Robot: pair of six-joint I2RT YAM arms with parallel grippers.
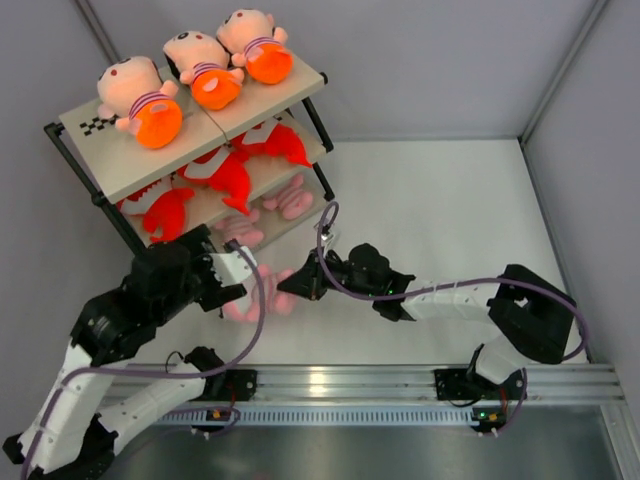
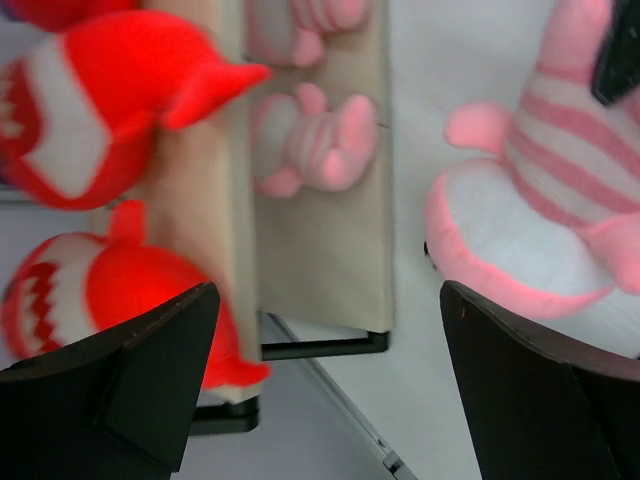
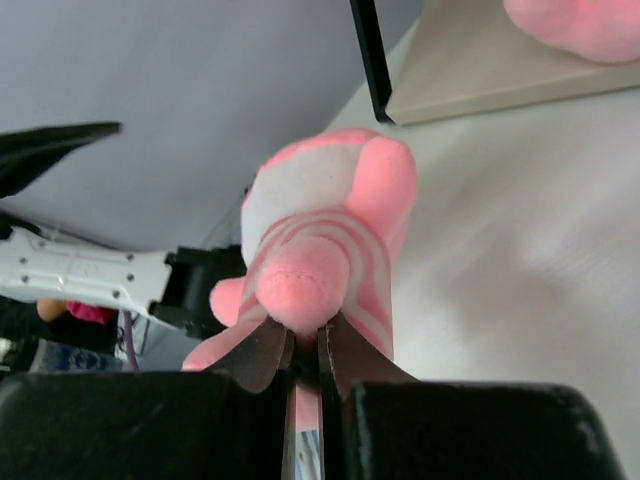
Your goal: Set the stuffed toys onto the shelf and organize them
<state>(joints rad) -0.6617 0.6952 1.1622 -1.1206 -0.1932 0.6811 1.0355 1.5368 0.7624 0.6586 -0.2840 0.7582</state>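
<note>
**PINK PLUSH ABOVE WORKTOP: RIGHT PINCER CLOSED ON IT, LEFT PINCER OPEN**

**Hidden or unclear.** In the top view, both arms partly cover the small pink striped doll-like plush (image 1: 268,302) above the worktop, and much of its body shows. The left wrist view is blurred and cuts off the upper part of this plush. The middle board partly hides the lowest board of the three-tier slanted shelf (image 1: 120,160).

**Pincers.** The right pincer (image 3: 305,335) is clamped on a rounded end of this plush, with almost no gap between its fingers. The left pincer (image 2: 328,288) stands wide apart and holds nothing. The plush lies near its right finger (image 2: 540,400).

**Shelf load.**
- Top board: three larger peach dolls with orange bottoms (image 1: 140,95).
- Middle board: three red-orange fish-shaped plush with white patches (image 1: 225,175).
- Lowest board: two more pink striped plush (image 1: 292,200).

**Surface and room.** The white worktop (image 1: 450,220) is enclosed by plain grey walls (image 1: 430,60). The shelf stands in the far left corner.
</note>
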